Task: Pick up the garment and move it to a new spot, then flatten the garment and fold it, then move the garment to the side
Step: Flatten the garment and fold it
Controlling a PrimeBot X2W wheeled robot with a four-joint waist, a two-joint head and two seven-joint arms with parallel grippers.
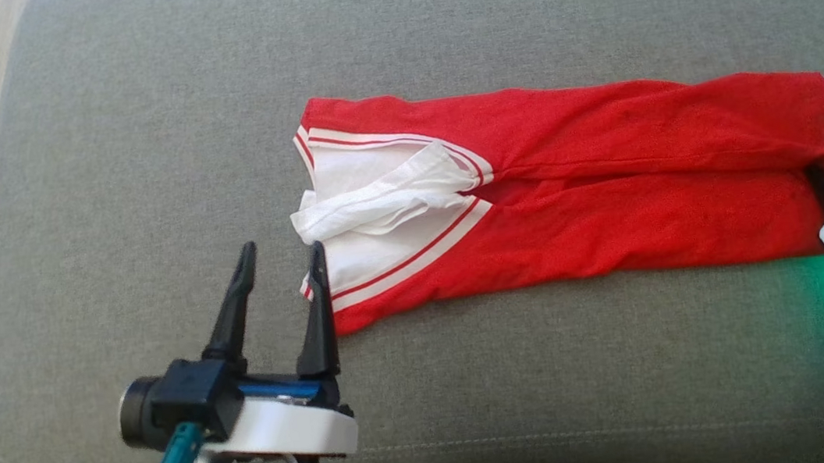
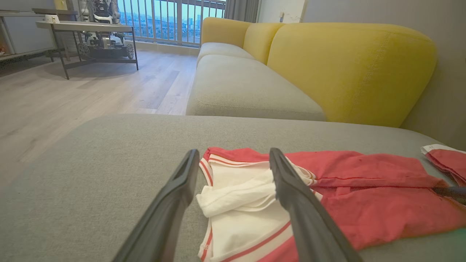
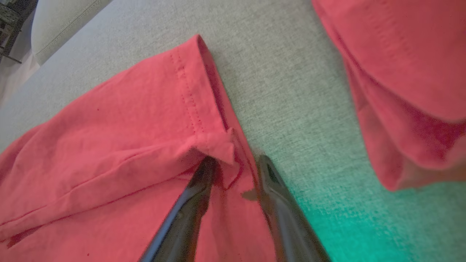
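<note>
My red garment [image 1: 573, 196] lies as a long strip on the grey cushion [image 1: 133, 140], left pincer [image 1: 282, 249] spread beside its collar, right pincer [image 3: 236, 160] straddling the hem, though whether it pinches I cannot tell, seemingly placed to take both ends.

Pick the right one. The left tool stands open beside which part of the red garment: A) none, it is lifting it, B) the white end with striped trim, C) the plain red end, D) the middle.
B: in the head view the left tool stands open beside the white, striped end of the garment, which lies on the grey cushion.
</note>
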